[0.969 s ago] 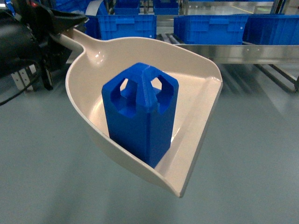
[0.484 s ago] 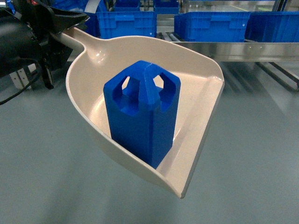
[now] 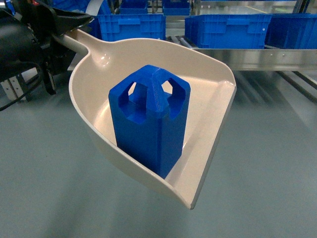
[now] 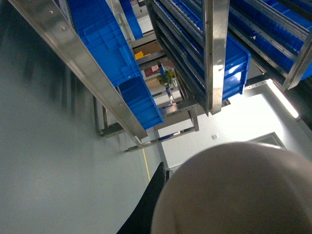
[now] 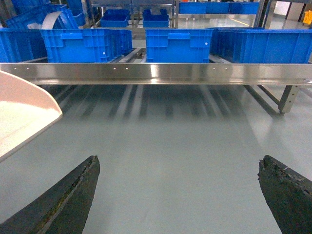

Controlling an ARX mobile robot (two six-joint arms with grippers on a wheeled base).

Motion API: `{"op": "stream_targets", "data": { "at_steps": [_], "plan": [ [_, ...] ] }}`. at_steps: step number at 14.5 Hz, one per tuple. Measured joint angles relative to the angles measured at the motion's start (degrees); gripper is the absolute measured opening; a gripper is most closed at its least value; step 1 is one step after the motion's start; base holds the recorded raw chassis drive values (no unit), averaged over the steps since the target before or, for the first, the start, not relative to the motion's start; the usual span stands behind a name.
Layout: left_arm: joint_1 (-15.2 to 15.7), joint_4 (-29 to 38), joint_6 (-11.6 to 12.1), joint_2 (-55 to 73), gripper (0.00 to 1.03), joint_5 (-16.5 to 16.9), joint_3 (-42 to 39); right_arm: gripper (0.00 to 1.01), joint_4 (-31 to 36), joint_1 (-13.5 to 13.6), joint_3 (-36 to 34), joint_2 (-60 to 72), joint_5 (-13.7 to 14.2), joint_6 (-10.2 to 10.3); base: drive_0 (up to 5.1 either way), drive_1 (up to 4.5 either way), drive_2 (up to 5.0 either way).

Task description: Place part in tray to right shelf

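Shelf drifted closer; left fingers clamp tray handle; right fingers wide

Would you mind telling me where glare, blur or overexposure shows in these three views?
Head view: sharp, with a glare spot on the tray near its handle and sheen on the part. Left wrist view: the tray's underside is a blurred dome, with blown-out brightness beyond. Right wrist view: bright streaks on the shelf rail; streaky floor reflections beneath.
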Motion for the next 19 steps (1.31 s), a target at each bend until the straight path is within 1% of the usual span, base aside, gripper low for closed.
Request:
{"op": "stream_targets", "data": {
  "at_steps": [19],
  "plan": [
    [0.0, 0.0, 0.0, 0.0, 0.12, 0.0, 0.0, 0.98, 0.0, 0.0, 0.0, 0.0, 0.0, 0.0, -0.1, 4.12, -4.2]
  ]
}}
